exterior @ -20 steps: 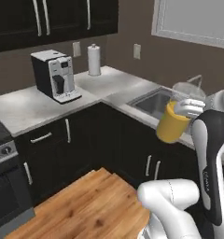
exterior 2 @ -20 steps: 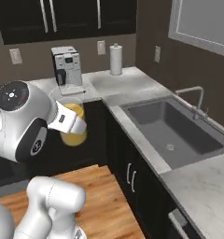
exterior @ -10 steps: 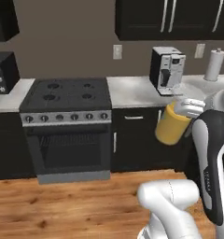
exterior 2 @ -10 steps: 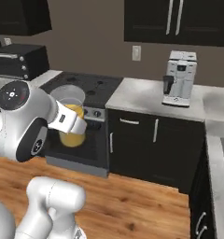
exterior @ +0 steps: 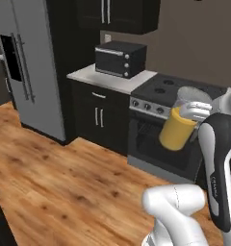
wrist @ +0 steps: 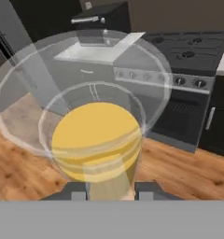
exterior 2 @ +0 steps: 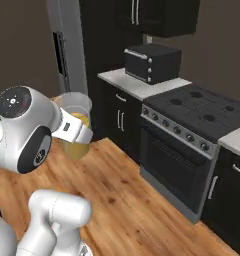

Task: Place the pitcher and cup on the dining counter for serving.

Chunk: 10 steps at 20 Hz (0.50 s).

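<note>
The pitcher (exterior: 176, 129) is a clear cylinder with orange-yellow liquid in its lower part, and it hangs in the air in front of the stove. My gripper (exterior: 192, 110) is shut on its handle, holding it slightly tilted. From the right base view the pitcher (exterior 2: 75, 125) sits against my hand, with the gripper (exterior 2: 81, 131) clamped on its handle. The hand view looks down into the pitcher (wrist: 97, 136), and the gripper (wrist: 109, 190) pinches its handle between the two fingertips. The cup is out of view, and a corner of the dining counter shows at the lower left edge.
A black stove (exterior: 158, 144) with an oven door stands close behind the pitcher. Left of it is a white counter with a black toaster oven (exterior: 120, 58), then a steel fridge (exterior: 28, 72). Wooden floor (exterior: 64, 178) stretches open to the left.
The whole picture has swept sideways, so the base has turned: sink and coffee machine are gone, and stove, toaster oven and fridge have come in. The pitcher stays held the same way.
</note>
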Tool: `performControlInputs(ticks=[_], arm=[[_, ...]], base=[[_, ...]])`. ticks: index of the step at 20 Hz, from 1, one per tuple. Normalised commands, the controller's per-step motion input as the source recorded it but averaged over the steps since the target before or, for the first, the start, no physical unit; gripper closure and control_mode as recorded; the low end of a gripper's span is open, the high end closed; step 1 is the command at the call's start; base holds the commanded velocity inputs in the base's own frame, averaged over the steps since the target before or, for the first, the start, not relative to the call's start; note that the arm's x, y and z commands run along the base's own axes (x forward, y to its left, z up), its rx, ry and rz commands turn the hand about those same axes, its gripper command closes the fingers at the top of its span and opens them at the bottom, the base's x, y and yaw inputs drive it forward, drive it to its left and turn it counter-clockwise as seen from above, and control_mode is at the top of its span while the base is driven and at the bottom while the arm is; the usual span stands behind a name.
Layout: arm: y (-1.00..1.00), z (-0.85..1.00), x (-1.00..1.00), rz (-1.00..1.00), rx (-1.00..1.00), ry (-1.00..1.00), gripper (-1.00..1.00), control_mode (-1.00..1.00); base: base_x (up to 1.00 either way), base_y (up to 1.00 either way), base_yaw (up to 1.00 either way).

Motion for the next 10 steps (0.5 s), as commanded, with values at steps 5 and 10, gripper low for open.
performControlInputs(ticks=[5, 10], arm=[[0.00, 0.00, 0.00, 0.00, 0.00, 0.00, 1.00, 1.00], [0.00, 0.00, 0.00, 0.00, 0.00, 0.00, 1.00, 1.00]], base=[[0.00, 0.00, 1.00], [0.00, 0.00, 1.00]])
